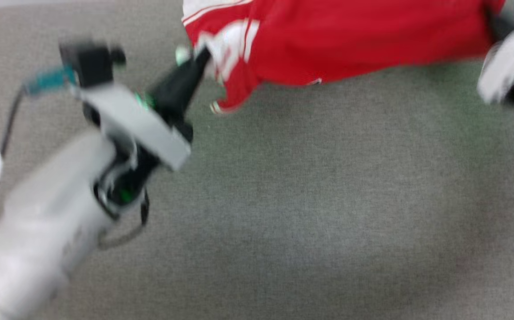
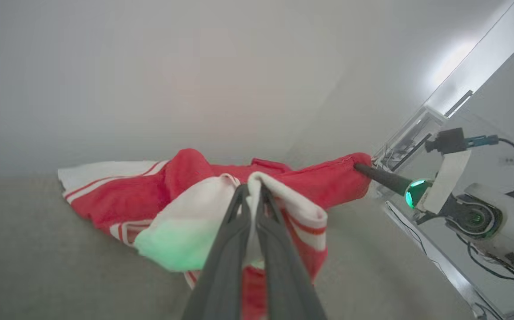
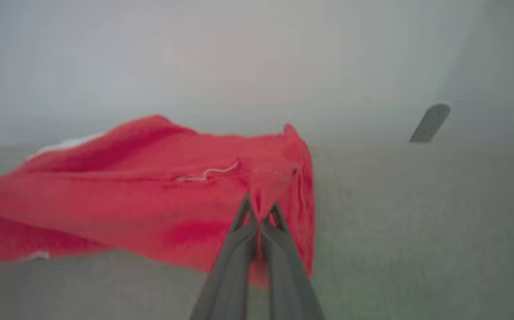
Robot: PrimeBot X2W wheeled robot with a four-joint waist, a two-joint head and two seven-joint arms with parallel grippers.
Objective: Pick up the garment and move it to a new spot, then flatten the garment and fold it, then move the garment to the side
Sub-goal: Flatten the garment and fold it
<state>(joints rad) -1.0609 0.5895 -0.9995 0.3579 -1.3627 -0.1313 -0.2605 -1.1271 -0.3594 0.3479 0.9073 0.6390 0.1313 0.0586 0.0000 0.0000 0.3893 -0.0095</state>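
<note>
At top of head view, the garment [image 1: 350,40] stretches sideways between both pincers, above the grey textured surface [image 1: 305,200]. Its upper part is cut off by the frame edge.

Left gripper [image 1: 203,55]: fingers pressed together on the white sleeve [image 2: 181,222], with a fold of cloth pinched between the tips. The sleeve drapes over both fingers in the left wrist view, and a green glow falls on its lower part.

Right gripper [image 3: 259,204]: clamped tight on a red corner of the shirt, fabric bunched at the tips. In the head view this end is motion-blurred and half out of frame at the right edge, so the grip can't be read there.

Writing: nothing legible. A small pale mark [image 1: 314,81] sits at the lower red edge, too blurred to read. A white thread-like line [image 3: 208,173] runs across the red cloth in the right wrist view. The red-and-white striped trim [image 2: 105,189] is clear.

Hard to make out: the head view is soft overall. The far sleeve end looks to lie on the surface in the left wrist view. Whether the red middle touches down, can't tell. A black cable [image 1: 3,146] and a teal connector [image 1: 48,80] sit on the left arm.
</note>
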